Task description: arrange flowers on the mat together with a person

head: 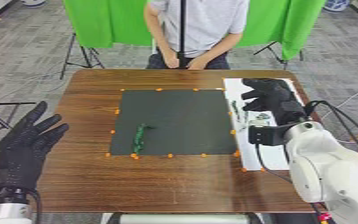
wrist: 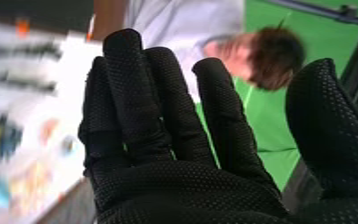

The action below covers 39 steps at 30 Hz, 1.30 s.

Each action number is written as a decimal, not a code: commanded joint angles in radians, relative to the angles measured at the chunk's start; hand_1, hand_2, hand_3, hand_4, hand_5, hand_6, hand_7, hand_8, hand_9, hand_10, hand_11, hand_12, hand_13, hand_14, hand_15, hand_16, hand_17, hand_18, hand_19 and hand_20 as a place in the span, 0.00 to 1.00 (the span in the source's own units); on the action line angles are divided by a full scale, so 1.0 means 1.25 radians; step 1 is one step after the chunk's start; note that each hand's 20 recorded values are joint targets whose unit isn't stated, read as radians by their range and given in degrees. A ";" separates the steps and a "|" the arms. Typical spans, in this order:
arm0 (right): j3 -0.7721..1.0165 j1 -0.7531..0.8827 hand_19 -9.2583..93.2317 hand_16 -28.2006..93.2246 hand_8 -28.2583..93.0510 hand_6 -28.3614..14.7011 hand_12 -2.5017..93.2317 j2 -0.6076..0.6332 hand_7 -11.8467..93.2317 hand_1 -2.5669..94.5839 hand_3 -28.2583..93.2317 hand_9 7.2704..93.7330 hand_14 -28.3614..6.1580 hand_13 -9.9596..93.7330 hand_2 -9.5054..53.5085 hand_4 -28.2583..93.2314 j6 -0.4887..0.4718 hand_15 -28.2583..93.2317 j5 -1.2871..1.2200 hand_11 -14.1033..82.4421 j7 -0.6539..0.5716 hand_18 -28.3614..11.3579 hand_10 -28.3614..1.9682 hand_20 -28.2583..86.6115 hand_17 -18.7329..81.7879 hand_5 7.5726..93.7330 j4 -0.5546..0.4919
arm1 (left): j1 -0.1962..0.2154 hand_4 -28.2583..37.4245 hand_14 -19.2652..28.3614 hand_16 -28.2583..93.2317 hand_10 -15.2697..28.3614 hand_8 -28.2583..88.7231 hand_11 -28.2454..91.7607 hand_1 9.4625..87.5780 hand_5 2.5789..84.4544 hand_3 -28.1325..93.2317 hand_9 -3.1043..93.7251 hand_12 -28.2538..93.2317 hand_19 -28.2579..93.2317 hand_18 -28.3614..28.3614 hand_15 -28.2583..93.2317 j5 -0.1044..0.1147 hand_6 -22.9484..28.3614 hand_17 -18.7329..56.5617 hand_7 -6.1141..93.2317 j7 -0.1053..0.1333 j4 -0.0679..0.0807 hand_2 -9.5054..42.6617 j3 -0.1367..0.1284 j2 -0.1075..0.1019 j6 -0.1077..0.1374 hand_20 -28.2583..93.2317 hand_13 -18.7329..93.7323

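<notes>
Downward head view, close wrist view

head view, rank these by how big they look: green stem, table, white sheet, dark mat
1. table
2. dark mat
3. white sheet, longer than the mat but narrower, and partly hidden by the right hand
4. green stem, a thin strip on the mat

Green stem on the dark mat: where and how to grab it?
The green stem is probably best pinched mid-length from above, thumb and fingers to its left and right: it looks thin, lies on the dark mat and runs roughly near to far.
</notes>
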<state>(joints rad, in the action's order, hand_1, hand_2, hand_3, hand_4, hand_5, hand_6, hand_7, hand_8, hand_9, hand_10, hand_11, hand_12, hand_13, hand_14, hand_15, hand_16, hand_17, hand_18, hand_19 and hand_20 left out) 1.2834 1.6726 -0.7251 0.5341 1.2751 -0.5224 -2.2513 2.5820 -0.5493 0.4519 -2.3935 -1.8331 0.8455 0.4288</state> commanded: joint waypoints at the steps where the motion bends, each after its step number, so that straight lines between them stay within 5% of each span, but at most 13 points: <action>1: -0.025 -0.009 0.82 0.29 0.14 0.53 0.17 0.043 0.23 0.29 0.85 0.57 0.21 0.61 0.21 0.06 0.012 0.72 0.292 0.33 -0.222 0.00 0.23 0.30 0.39 0.53 -0.024 | 0.016 0.03 0.86 0.19 0.72 0.16 0.42 0.16 0.34 0.85 0.35 0.34 0.56 0.84 0.64 0.000 0.55 0.12 0.19 0.005 -0.003 0.35 -0.006 0.000 0.005 0.38 0.36; 7: -0.024 0.034 0.88 0.30 0.15 0.50 0.18 0.081 0.22 0.31 0.84 0.60 0.22 0.65 0.19 0.06 -0.018 0.73 0.485 0.34 -0.362 0.00 0.22 0.23 0.43 0.55 -0.020 | 0.016 0.03 0.86 0.19 0.72 0.16 0.42 0.16 0.34 0.85 0.35 0.34 0.56 0.84 0.64 0.002 0.55 0.12 0.19 0.012 -0.003 0.35 -0.006 -0.003 0.005 0.38 0.36; 13: -0.016 0.062 0.93 0.30 0.15 0.48 0.18 0.094 0.21 0.33 0.83 0.62 0.22 0.68 0.17 0.07 -0.147 0.74 0.625 0.35 -0.499 0.00 0.18 0.15 0.46 0.55 -0.009 | 0.015 0.03 0.86 0.19 0.72 0.16 0.42 0.16 0.34 0.85 0.35 0.34 0.56 0.84 0.64 0.002 0.55 0.12 0.19 0.018 -0.002 0.35 -0.005 -0.008 0.003 0.38 0.36; 22: -0.003 0.080 0.95 0.31 0.15 0.45 0.19 0.096 0.20 0.35 0.81 0.66 0.25 0.71 0.15 0.07 -0.261 0.75 0.679 0.37 -0.598 0.00 0.16 0.12 0.49 0.56 0.018 | 0.018 0.03 0.86 0.19 0.72 0.16 0.42 0.16 0.34 0.85 0.35 0.34 0.56 0.84 0.63 0.008 0.56 0.12 0.19 0.034 0.000 0.35 -0.005 -0.021 0.004 0.38 0.36; 34: 0.061 0.142 0.98 0.32 0.16 0.43 0.20 0.084 0.18 0.38 0.78 0.68 0.27 0.73 0.13 0.08 -0.412 0.78 0.668 0.39 -0.666 0.00 0.13 0.05 0.51 0.55 0.030 | 0.009 0.03 0.86 0.19 0.72 0.16 0.42 0.16 0.34 0.85 0.35 0.34 0.56 0.84 0.64 -0.003 0.56 0.12 0.19 0.013 0.000 0.35 -0.011 -0.012 -0.005 0.38 0.36; 39: 0.082 0.162 0.97 0.32 0.16 0.43 0.20 0.085 0.17 0.40 0.77 0.68 0.26 0.73 0.11 0.09 -0.456 0.78 0.636 0.38 -0.660 0.00 0.12 0.04 0.51 0.55 0.038 | 0.013 0.03 0.86 0.19 0.72 0.16 0.42 0.16 0.34 0.85 0.35 0.34 0.56 0.84 0.64 0.003 0.56 0.12 0.19 0.025 0.001 0.35 -0.009 -0.019 -0.002 0.38 0.36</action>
<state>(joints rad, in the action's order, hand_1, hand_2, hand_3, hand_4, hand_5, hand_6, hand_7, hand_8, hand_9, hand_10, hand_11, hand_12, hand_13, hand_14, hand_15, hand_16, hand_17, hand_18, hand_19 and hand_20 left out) 1.3706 1.8371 -0.6210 0.0241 2.1023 -1.3347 -2.2219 2.5862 -0.5490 0.4813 -2.3941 -1.8452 0.8236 0.4272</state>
